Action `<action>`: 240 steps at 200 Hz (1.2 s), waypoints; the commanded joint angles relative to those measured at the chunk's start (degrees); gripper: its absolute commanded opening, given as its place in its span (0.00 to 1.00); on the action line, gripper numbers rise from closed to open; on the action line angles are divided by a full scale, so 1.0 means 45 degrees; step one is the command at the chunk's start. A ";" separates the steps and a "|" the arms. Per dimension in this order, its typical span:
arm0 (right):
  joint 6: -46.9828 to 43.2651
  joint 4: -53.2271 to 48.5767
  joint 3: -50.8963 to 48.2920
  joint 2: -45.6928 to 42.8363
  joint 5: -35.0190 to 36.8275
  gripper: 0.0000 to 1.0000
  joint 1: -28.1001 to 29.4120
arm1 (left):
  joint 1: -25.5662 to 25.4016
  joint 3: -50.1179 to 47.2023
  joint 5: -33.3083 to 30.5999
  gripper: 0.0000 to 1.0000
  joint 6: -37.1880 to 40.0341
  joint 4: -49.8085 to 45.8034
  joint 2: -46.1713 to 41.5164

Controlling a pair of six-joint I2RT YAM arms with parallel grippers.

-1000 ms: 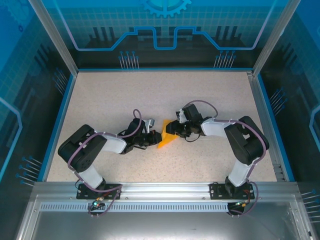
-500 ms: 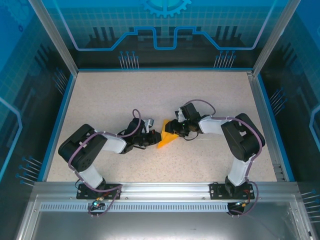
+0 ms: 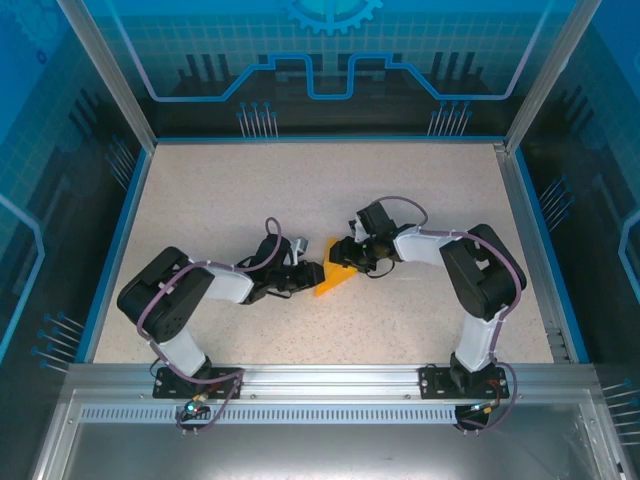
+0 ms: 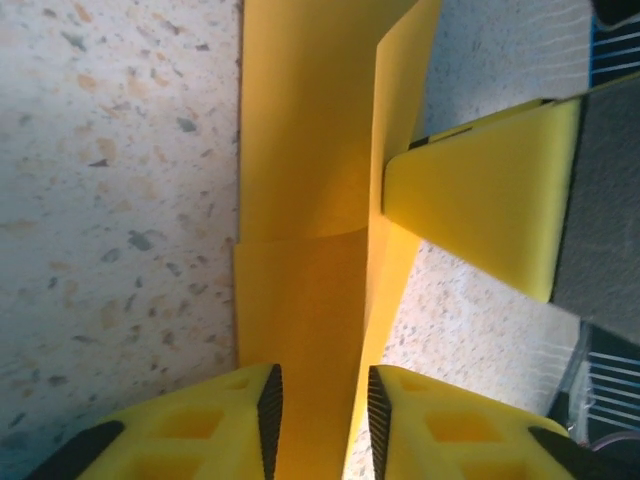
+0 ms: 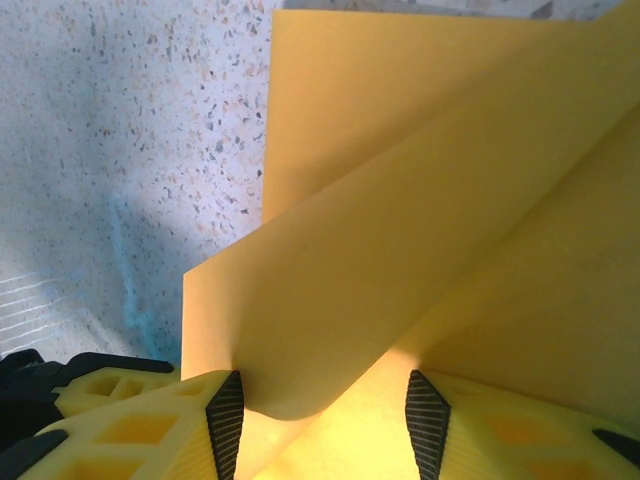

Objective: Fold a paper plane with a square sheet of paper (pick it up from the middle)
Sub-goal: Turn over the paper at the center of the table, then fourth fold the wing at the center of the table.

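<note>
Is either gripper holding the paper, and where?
Left gripper stands open astride the paper, nothing clamped. Right gripper has a raised flap between its fingers; it is not gripping it.

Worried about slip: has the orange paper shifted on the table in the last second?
No. The orange paper lies in the same spot as before, no nearer to or farther from the table's blue far edge.

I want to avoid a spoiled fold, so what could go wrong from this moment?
1. The left end effector stands open around the paper, so the folded layers may spring apart.
2. The paper curves up inside the open right end effector; closing there could press a crooked crease.
</note>
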 commanded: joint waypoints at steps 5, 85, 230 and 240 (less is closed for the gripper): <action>-0.0091 -0.1591 0.0330 0.0668 0.1280 0.51 0.0193 | 0.0348 0.0255 0.0136 0.39 0.0179 -0.1320 -0.0709; -0.0509 -0.2839 0.0626 0.1123 0.2456 0.45 0.0623 | 0.0611 0.0679 0.0377 0.41 0.0481 -0.2505 -0.1852; -0.1734 -0.4067 0.1306 0.2124 0.2390 0.51 0.0774 | 0.0266 0.1676 0.2091 0.24 0.1219 -0.2878 -0.0536; -0.1712 -0.4096 0.1324 0.2183 0.2371 0.51 0.0770 | 0.0241 0.1689 0.2070 0.24 0.1260 -0.3006 -0.0486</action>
